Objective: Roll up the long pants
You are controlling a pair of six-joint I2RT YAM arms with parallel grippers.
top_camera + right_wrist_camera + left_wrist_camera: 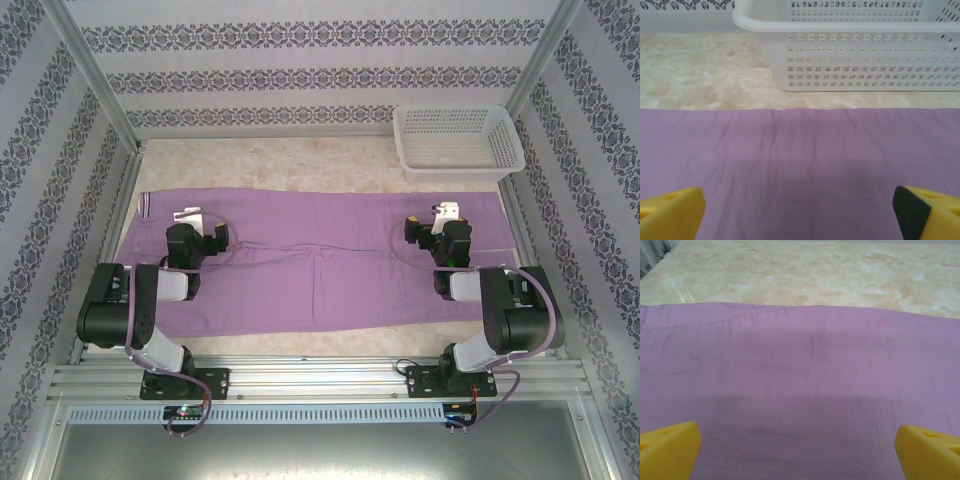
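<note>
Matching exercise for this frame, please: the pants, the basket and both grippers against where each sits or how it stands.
1 long pants
2 white basket
3 left gripper
4 right gripper

a at the far right corner of the table
b spread flat across the table
c jaws open over the pants, basket ahead
d jaws open over the pants, bare tabletop ahead

Pairs: 1-b, 2-a, 3-d, 4-c
</note>
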